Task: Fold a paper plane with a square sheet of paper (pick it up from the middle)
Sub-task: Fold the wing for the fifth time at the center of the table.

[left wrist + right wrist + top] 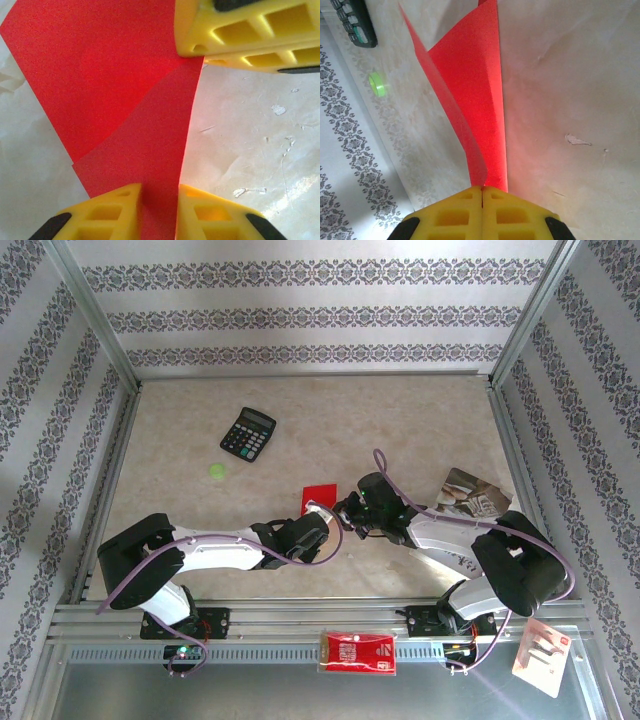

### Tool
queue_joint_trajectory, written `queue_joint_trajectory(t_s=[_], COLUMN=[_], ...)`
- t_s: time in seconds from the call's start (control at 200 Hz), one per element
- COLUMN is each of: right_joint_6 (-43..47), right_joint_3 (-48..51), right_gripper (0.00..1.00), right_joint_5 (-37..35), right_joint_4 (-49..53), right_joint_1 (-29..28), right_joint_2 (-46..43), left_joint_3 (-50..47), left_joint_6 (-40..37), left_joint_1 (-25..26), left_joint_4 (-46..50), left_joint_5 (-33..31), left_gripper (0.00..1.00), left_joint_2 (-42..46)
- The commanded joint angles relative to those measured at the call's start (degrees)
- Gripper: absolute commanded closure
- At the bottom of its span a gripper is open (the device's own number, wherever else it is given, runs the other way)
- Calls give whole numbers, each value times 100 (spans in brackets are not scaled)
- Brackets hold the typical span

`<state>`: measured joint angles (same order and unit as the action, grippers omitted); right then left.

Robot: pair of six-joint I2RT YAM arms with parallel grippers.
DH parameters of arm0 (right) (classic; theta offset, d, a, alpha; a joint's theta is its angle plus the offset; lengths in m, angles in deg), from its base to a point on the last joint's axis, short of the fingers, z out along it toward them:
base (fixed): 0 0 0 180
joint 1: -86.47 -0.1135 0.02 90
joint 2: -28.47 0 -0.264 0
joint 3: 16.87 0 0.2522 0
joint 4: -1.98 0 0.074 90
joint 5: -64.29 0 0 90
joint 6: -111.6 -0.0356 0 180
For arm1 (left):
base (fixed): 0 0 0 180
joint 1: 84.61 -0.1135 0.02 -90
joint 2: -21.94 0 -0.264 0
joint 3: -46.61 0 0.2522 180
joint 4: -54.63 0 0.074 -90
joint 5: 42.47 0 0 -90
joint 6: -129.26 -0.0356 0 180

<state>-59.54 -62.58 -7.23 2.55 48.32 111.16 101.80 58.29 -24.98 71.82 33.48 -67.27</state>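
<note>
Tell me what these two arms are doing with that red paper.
Both arms are working on the thin square sheet of bright red paper. The right gripper is shut on a doubled-over part of it. The left gripper straddles another edge, with its jaws slightly apart and paper between them. The sheet shows no plane shape yet.

Square sheet of paper (319,497) sits mid-counter (420,420), with the calculator (248,433) behind it to the left and a small disc (216,471) just in front of that. A booklet (470,494) lies right, and a packet (357,651) on the near rail (260,635).
</note>
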Motion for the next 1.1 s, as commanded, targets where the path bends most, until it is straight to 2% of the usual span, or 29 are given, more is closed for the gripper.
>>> queue_joint_trajectory(t_s=[0.0,0.245,0.44,0.769,1.099], right_joint_6=[-42,-17,44,419,1634], right_joint_3=[30,4,-14,4,-297], right_gripper=[100,100,97,77,75], right_joint_5=[45,56,49,-44,26], right_joint_4=[-88,-83,-29,266,1339], right_joint_1=[-59,-55,-16,177,661], right_joint_2=[65,80,-15,-486,-1030], left_joint_3=[78,-27,-260,-756,-1085], left_joint_6=[-17,59,146,471,1145], left_joint_1=[75,40,-197,-773,-1099], left_joint_4=[170,107,-167,-1025,-1737], left_joint_5=[-139,-95,387,2143,3412], left_gripper=[81,89,100,100,100], left_joint_2=[-36,51,304,636,879])
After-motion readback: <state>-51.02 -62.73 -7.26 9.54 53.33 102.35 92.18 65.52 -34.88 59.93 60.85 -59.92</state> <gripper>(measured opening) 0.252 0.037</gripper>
